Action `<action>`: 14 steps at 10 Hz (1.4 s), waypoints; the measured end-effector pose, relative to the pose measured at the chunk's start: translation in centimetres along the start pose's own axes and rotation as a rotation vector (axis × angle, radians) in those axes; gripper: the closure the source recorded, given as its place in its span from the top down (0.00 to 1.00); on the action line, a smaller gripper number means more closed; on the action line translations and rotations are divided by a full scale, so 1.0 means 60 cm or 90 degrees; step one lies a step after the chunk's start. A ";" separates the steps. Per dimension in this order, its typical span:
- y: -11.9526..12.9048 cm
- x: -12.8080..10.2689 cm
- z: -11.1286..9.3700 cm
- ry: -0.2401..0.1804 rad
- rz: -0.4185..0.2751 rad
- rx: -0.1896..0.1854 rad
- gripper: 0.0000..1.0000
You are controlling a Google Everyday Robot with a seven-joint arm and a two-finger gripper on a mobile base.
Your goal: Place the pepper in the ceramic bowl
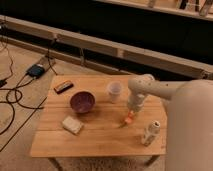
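The small pepper (129,119) is on the right half of the wooden table (100,137), its tapered end pointing down-left. My gripper (133,108) comes down from the pale arm on the right and is directly over the pepper's upper end, touching or nearly touching it. The round dark purple ceramic bowl (82,101) stands left of centre, about a hand's width to the left of the pepper, and looks empty.
A small white cup (115,91) stands between bowl and gripper, toward the back. A pale tan block (72,125) lies in front of the bowl. A white bottle (150,133) stands front right. A dark flat object (63,86) lies back left. Cables run on the floor at left.
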 end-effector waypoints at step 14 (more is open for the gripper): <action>0.314 0.096 -0.176 -0.150 -0.271 0.016 0.00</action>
